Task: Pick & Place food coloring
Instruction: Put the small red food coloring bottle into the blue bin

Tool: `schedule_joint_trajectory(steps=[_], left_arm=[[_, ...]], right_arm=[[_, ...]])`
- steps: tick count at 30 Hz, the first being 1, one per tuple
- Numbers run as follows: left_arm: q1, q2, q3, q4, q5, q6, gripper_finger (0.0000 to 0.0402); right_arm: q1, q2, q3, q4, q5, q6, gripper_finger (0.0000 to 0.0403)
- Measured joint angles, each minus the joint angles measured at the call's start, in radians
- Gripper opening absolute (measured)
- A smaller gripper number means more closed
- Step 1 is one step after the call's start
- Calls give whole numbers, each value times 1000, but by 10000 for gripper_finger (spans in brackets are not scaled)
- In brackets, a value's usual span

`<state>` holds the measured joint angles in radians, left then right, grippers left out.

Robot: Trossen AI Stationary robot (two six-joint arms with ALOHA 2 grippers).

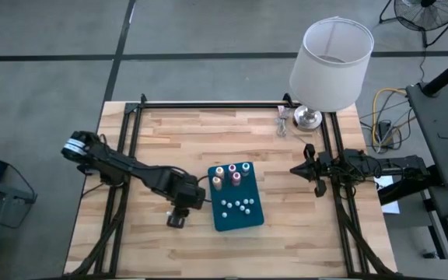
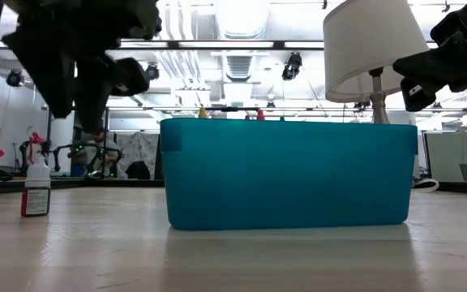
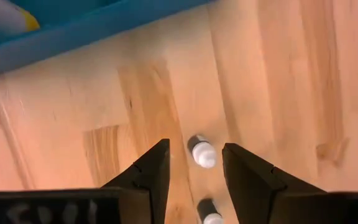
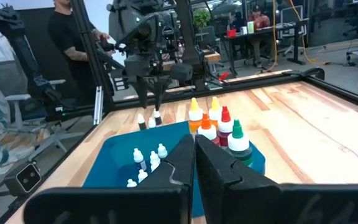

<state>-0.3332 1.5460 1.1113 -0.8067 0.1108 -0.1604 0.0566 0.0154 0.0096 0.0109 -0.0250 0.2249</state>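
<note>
Butcher-block planks make up the table (image 1: 169, 140), with a white lamp (image 1: 329, 66) at its far right corner and a workshop room beyond. Near the middle sits the teal tray (image 1: 236, 220), which holds most of the food coloring (image 1: 232, 177): taller bottles with coloured tops grouped at one end, small whitish ones at the other. The left gripper (image 3: 194, 171) hangs above the wood just beside the tray, its fingers partly spread with nothing between them; directly under that gap stands a small white-capped bottle (image 3: 201, 151), and a second small bottle (image 3: 209, 214) stands closer in toward the wrist. Lined up this way, the fingers look ready to come straight down either side of the cap, probably to lift the bottle across into the tray. The right gripper (image 4: 194, 163) is closed and empty, parked well off at the table's right edge and pointing toward the tray.
</note>
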Motion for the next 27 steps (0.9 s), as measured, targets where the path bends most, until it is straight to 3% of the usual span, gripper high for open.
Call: schedule_joint_trajectory(steps=[11,27], left_arm=[[-18,-13,-106,62,3,62,120],[-69,-9,-110,84,-1,70,119]], right_arm=[[0,0,0,0,0,0,9],[0,0,0,0,0,0,9]])
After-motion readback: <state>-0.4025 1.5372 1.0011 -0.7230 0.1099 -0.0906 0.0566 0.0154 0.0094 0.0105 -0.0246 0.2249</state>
